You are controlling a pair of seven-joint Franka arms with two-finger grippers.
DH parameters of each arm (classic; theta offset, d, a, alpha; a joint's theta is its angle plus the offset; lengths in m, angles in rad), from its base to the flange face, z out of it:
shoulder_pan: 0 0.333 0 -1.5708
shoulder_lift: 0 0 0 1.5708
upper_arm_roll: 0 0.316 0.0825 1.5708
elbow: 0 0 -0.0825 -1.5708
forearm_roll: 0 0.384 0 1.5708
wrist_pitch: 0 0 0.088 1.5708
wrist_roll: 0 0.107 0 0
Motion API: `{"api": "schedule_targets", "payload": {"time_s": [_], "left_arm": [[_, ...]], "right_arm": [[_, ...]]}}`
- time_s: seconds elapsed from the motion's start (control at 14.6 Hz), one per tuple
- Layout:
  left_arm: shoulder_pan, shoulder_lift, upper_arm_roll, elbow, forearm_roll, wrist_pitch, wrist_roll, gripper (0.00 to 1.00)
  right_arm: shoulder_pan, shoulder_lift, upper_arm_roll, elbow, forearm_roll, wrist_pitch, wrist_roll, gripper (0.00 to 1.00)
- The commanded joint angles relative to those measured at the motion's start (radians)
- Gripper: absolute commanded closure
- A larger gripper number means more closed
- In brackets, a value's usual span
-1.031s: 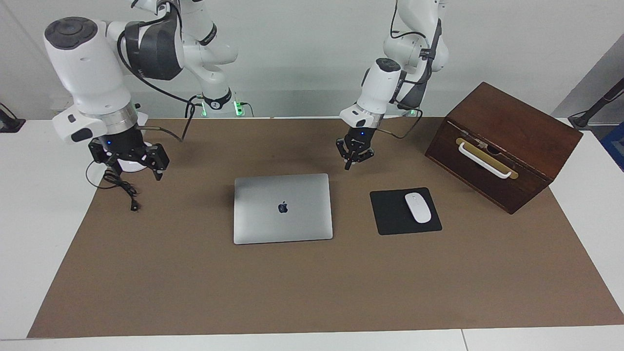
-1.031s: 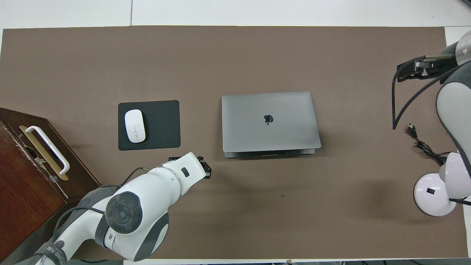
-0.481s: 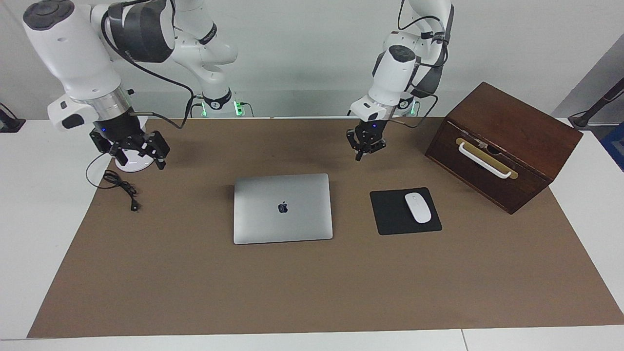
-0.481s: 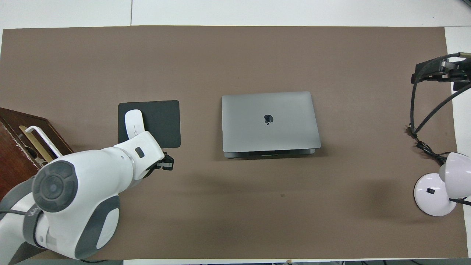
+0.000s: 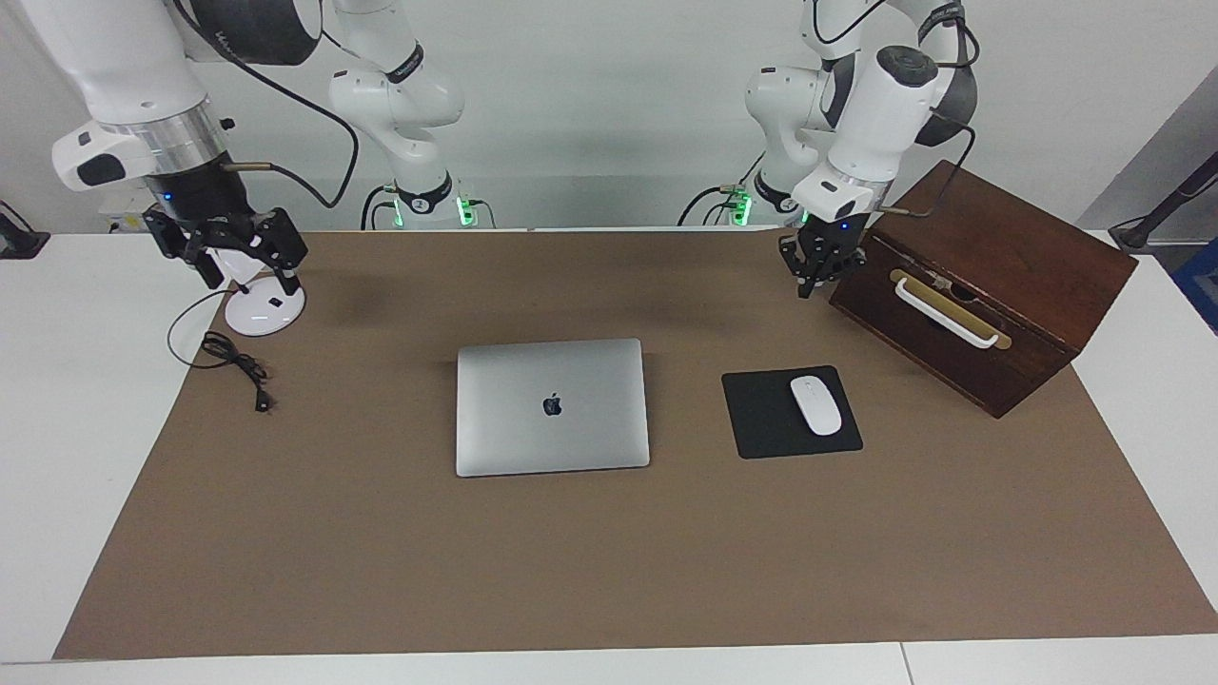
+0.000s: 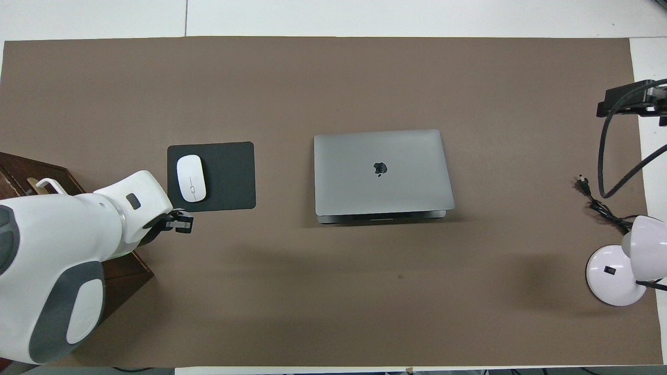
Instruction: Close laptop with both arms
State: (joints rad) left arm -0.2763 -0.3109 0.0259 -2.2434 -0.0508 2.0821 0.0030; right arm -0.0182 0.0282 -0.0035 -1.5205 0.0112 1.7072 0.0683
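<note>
While the laptop [image 5: 552,406] lies closed, the left end effector [image 5: 816,277] is pressed together (empty), the right end effector [image 5: 238,259] spread.

The closed laptop [image 5: 552,406] lies flat mid-bench with bare brown mat [image 5: 571,571] on the side away from the robots and on the side toward them, so a hand could pass there. Toward the left arm's end, the black mouse pad [image 5: 761,419] with its white mouse [image 5: 815,405] sits near the laptop, and the wooden box [image 5: 990,276] stands past them. Toward the right arm's end, a lamp base [image 5: 265,310] and loose cable [image 5: 233,366] lie well apart from the laptop.
</note>
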Motion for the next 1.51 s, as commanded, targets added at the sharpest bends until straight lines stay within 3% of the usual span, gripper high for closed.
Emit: {"api": "schedule_targets", "payload": {"time_s": [0.0, 0.07, 0.34, 0.55, 1.03, 1.44], "left_arm": [[0.043, -0.004, -0.009, 0.053, 0.020, -0.075, 0.011, 0.23], [0.051, -0.004, -0.008, 0.053, 0.020, -0.077, 0.009, 0.00], [0.115, -0.013, -0.009, 0.093, 0.022, -0.111, 0.012, 0.00], [0.179, 0.002, -0.011, 0.169, 0.022, -0.160, 0.021, 0.00], [0.259, 0.150, -0.009, 0.465, 0.017, -0.344, 0.037, 0.00], [0.289, 0.272, -0.009, 0.626, 0.006, -0.428, 0.034, 0.00]], "right_arm": [[-0.011, -0.022, 0.007, -0.032, 0.021, 0.000, -0.080, 0.00], [-0.011, -0.021, 0.007, -0.027, 0.022, -0.003, -0.079, 0.00], [-0.019, -0.030, 0.010, -0.021, 0.026, -0.015, -0.044, 0.00], [-0.014, -0.056, 0.010, -0.021, 0.023, -0.096, -0.002, 0.00], [-0.009, -0.070, -0.006, -0.052, 0.010, -0.115, 0.001, 0.00], [0.041, -0.070, -0.070, -0.050, 0.007, -0.129, 0.008, 0.00]]}}
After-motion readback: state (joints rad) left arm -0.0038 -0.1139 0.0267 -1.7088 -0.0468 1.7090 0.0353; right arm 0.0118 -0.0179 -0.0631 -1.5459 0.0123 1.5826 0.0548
